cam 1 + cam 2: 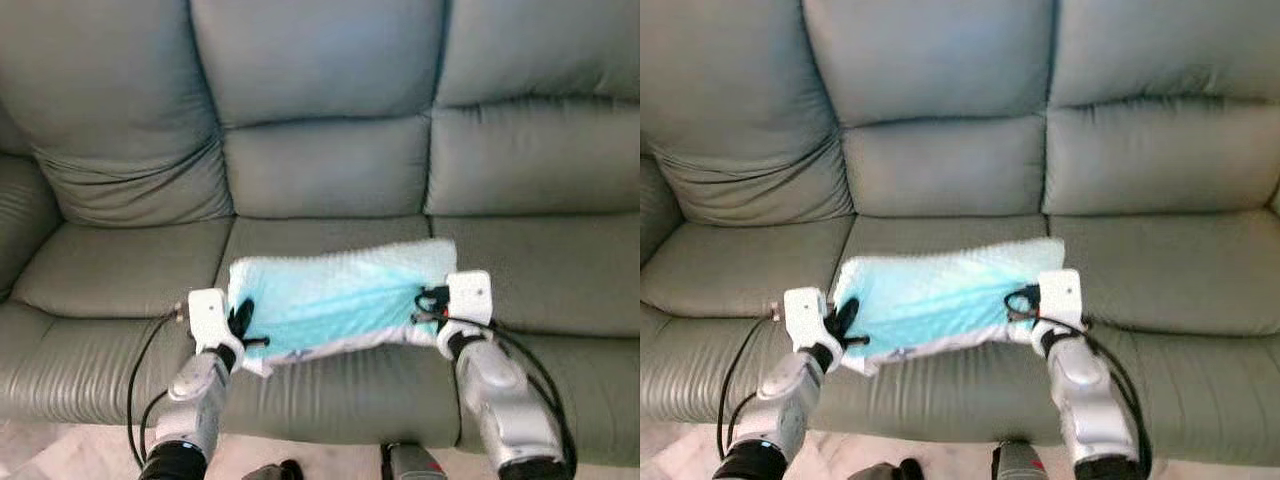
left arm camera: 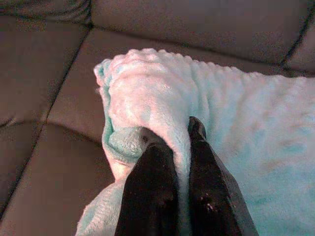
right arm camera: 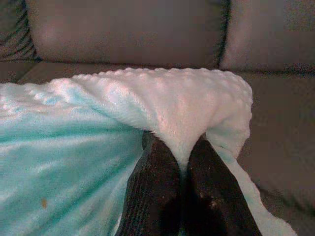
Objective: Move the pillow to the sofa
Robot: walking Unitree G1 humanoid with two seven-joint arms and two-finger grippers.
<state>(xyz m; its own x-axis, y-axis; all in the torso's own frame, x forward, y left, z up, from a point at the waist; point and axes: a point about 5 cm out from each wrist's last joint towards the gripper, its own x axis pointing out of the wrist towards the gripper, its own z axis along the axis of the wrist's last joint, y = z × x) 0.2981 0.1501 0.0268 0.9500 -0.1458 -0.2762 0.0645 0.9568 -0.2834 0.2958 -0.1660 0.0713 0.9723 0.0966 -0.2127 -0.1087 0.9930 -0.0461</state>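
Note:
A fluffy light-blue pillow is stretched between my two grippers over the middle seat of the grey leather sofa. At the pillow's left edge my left gripper is shut on it; its black fingers pinch a fold of the plush fabric. My right gripper is shut on the pillow's right edge, and its fingers clamp the white-and-blue corner. The pillow is held up well above the seat cushion.
The sofa has three seat cushions and three back cushions; the left seat and right seat are bare. Black cables loop from my left arm. The sofa's front edge lies just before me, with pale floor below.

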